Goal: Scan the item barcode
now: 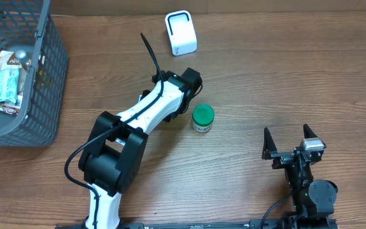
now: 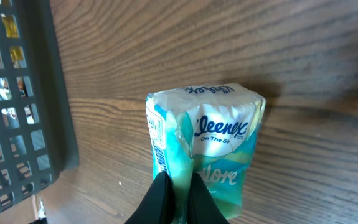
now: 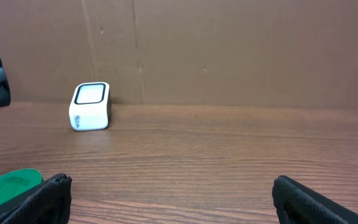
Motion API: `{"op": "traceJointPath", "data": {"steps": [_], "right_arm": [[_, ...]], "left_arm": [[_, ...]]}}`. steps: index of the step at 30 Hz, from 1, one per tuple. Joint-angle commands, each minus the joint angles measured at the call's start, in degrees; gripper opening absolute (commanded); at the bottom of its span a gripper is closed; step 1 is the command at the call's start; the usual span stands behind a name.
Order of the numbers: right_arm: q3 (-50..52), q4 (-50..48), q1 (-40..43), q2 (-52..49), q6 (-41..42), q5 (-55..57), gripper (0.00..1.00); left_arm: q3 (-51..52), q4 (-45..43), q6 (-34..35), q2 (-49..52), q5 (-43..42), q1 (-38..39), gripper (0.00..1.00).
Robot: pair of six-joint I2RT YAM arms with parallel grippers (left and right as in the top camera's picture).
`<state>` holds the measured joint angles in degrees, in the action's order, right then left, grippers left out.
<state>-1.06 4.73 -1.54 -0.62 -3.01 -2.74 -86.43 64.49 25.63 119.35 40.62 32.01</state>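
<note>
At the left gripper (image 2: 177, 188), tissue pack (image 2: 213, 140) reads "On The Go".

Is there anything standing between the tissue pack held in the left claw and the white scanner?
Nothing visible does. The left claw grips the tissue pack, and the path from there to the scanner looks free. The green-lidded jar stands on the opposite side, off that path.

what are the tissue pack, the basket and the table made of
The tissue pack looks like thin glossy plastic film: it crinkles and shines. The basket is a dark grey grid, probably matte moulded plastic, though coated wire is possible. The table shows brown wood grain with low sheen, likely laminate or veneer.
</note>
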Motion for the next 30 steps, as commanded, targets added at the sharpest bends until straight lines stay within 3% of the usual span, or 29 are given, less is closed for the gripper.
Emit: {"op": "traceJointPath", "data": {"steps": [1,11,16,30], "right_arm": [[0.6,-0.1,-0.3,0.5,-0.1,0.2,1.00],[0.6,-0.1,-0.3,0.5,-0.1,0.1,1.00],[0.6,-0.1,-0.3,0.5,-0.1,0.1,1.00],[0.6,-0.1,-0.3,0.5,-0.1,0.1,1.00]], "left_arm": [[2.4,-1.7,1.6,-1.7,2.0,0.0,0.04],[5.2,-4.0,1.2,-1.7,1.9,0.0,0.04],[5.2,-4.2,1.5,-1.7,1.7,0.0,0.13],[3.1,-4.3,2.3,-2.2,-3.1,-0.1,0.22]]}}
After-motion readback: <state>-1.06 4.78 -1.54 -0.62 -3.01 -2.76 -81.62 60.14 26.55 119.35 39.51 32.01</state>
